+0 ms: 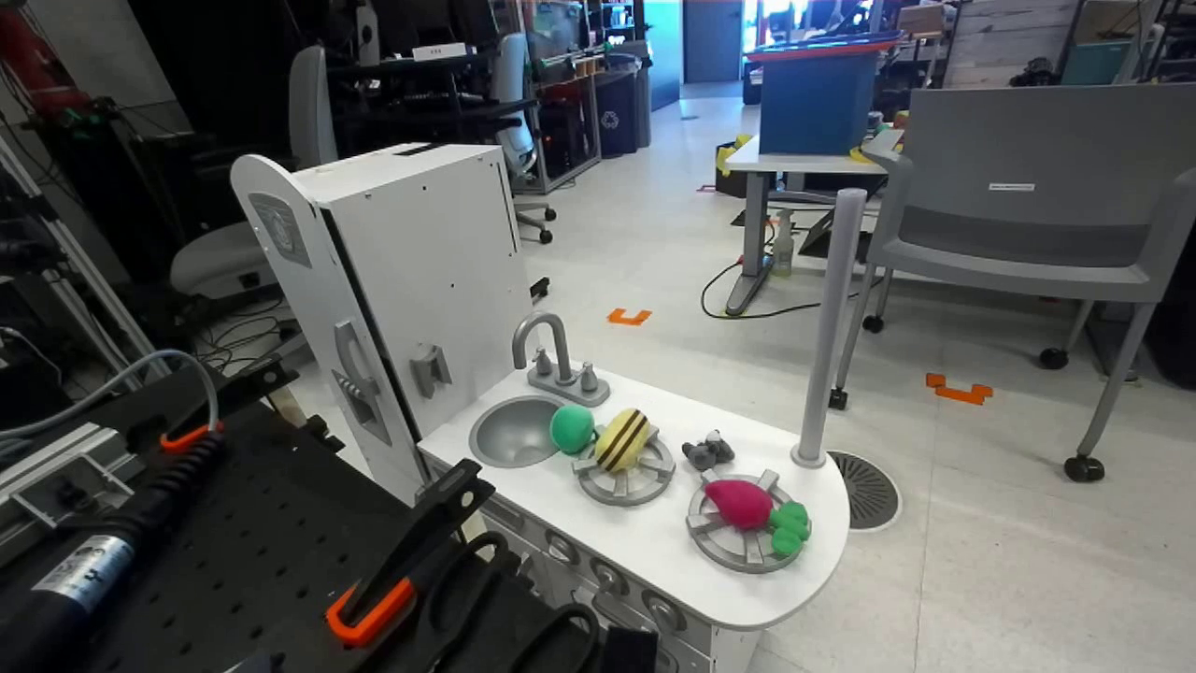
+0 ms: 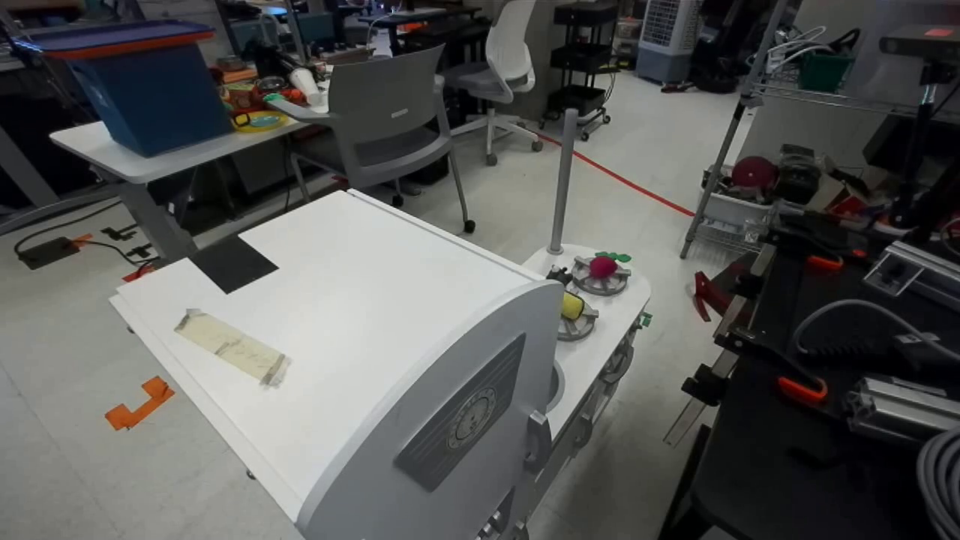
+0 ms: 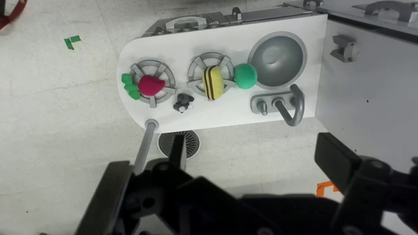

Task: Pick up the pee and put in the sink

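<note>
The pee, a round bright green ball (image 3: pixel 246 76), sits on the white counter between the sink and a grey burner, overlapping the sink's rim in the wrist view. It also shows in an exterior view (image 1: pixel 571 429). The sink, a round grey basin (image 3: pixel 282 63), holds nothing that I can see; it shows in both exterior views (image 1: pixel 512 437) (image 2: pixel 556 386), partly hidden by the tall cabinet in one of them. My gripper (image 3: pixel 250 140) is open and empty, with its fingers wide apart in the wrist view, above and off the counter's faucet side. The gripper is out of the exterior views.
The grey faucet (image 3: pixel 294 111) rises beside the sink. A yellow striped toy (image 3: pixel 213 82) and a pink-and-green toy (image 3: pixel 151 85) lie on burners. A small grey object (image 3: pixel 183 102) lies between them. A grey pole (image 1: pixel 832 327) and a tall white cabinet (image 1: pixel 430 271) flank the counter.
</note>
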